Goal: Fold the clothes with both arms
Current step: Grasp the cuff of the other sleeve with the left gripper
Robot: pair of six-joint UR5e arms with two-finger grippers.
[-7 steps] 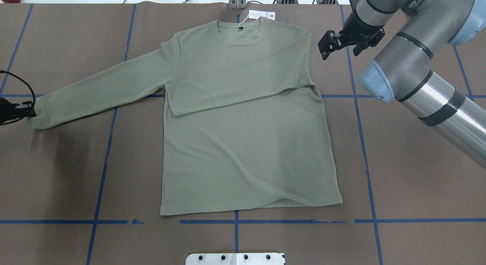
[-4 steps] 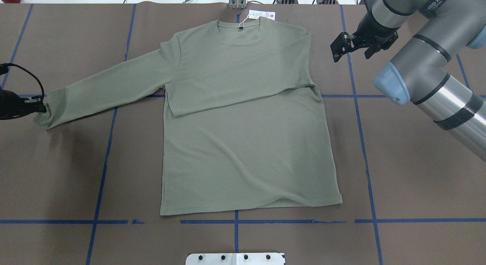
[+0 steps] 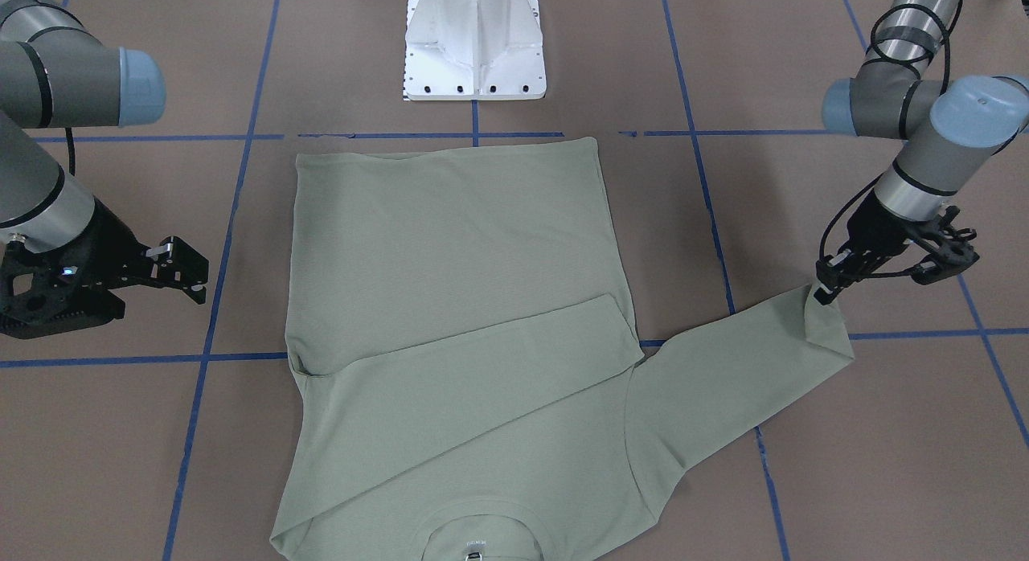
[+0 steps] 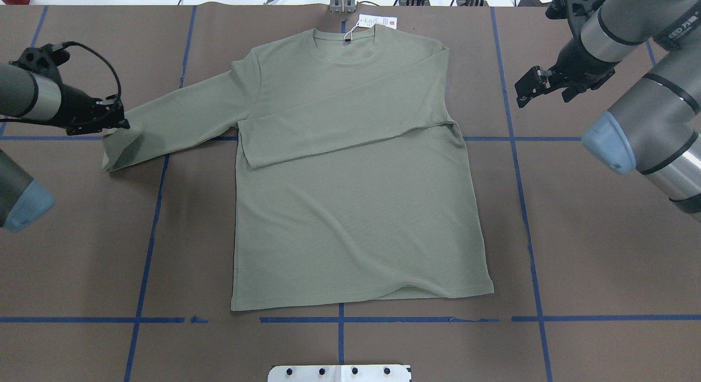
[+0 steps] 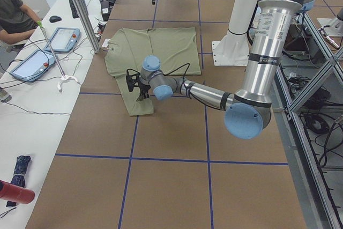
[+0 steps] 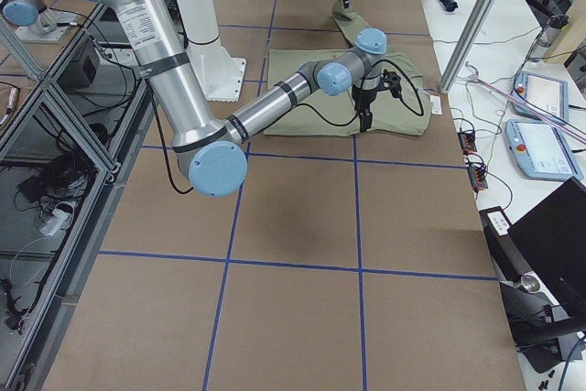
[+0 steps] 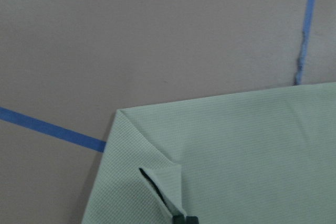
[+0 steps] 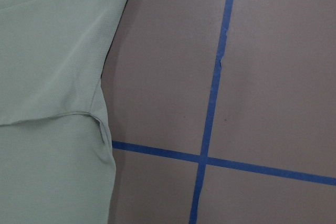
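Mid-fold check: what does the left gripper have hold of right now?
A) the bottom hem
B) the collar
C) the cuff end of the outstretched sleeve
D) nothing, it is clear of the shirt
C: the left gripper is pinched on the cuff end of the outstretched sleeve, lifting it off the table, while the right gripper hangs open beside the shirt.
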